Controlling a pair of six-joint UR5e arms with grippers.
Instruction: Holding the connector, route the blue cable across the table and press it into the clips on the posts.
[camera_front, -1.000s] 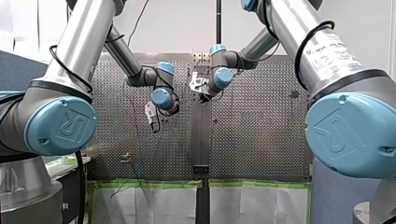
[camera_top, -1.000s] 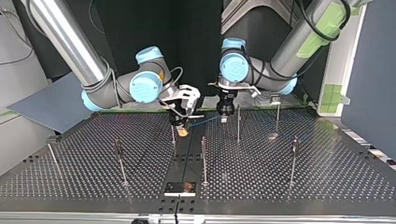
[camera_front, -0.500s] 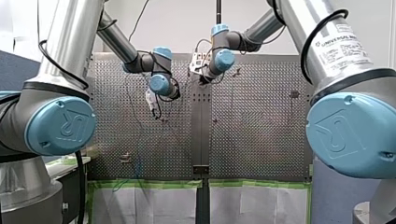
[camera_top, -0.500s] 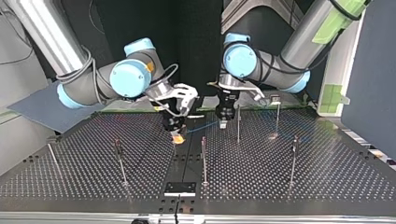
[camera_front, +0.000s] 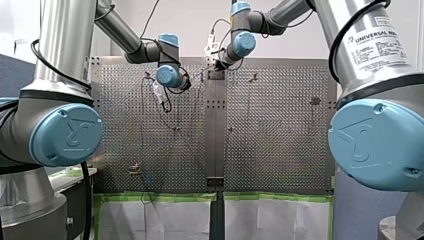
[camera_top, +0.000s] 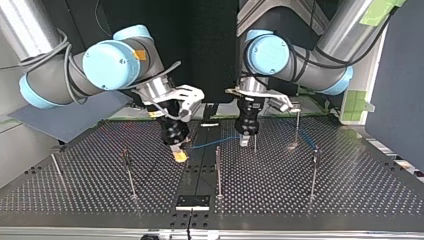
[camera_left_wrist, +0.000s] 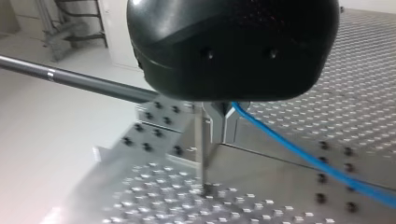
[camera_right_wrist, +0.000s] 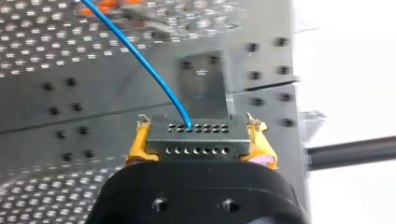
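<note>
Connector (camera_right_wrist: 194, 139) was pinched between the yellow pads (camera_right_wrist: 137, 147) of my right gripper (camera_right_wrist: 198, 147), one pad snug on each end; the blue cable (camera_right_wrist: 140, 58) left its upper row of holes and ran ahead over the perforated table (camera_right_wrist: 56, 186), whose edge lay close beside that gripper, with a dark rod (camera_right_wrist: 350, 151) past it. In the top view the cable hung taut from my right gripper over to my left gripper (camera_top: 245, 141), the two low over the board on either side of the centre strip (camera_top: 202, 165), toward the far edge; one post (camera_top: 255, 145) stood just beside the left gripper, another post (camera_top: 218, 170) nearer the camera, between the two. Couldn't tell if my left gripper was clamped on the cable or not; its wrist view only showed the cable coming out right by it. Toward the near edge stood scattered posts and a small black plate (camera_top: 192, 201).
</note>
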